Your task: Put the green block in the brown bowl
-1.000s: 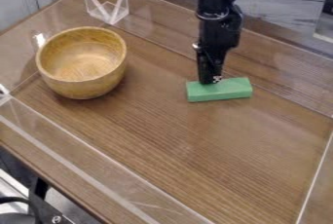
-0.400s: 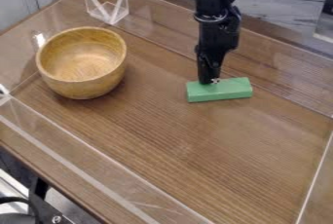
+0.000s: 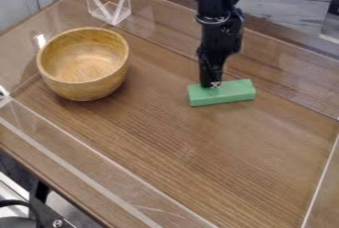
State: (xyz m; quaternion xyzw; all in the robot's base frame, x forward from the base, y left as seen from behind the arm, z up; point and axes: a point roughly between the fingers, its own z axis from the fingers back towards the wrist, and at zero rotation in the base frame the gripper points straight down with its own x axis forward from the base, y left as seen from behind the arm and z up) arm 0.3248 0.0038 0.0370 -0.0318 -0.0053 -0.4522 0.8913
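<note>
vs a second ago: gripper [image 3: 209, 79] sits at the left end of the green block [image 3: 221, 93], pointing straight down, fingers now resting against its far side, not gripping it, where earlier they stood a touch wider over the same spot; block has rotated slightly, its left end swung a bit toward the near edge of the table [image 3: 199, 163], so it lies at more of a slant than before; its place is otherwise the same, right of centre, nearer the right edge than the left; it looks to be down on the wood, though I can't tell if the left end is lifted clear; brown bowl [image 3: 83, 62] unchanged, upright near the left edge, well apart from block and gripper, nothing visible inside; clear plastic stand [image 3: 109, 6] at the far-left corner also unchanged; clear low wall [image 3: 79, 177] runs along the near edge; no brands, labels or readable writing anywhere
</note>
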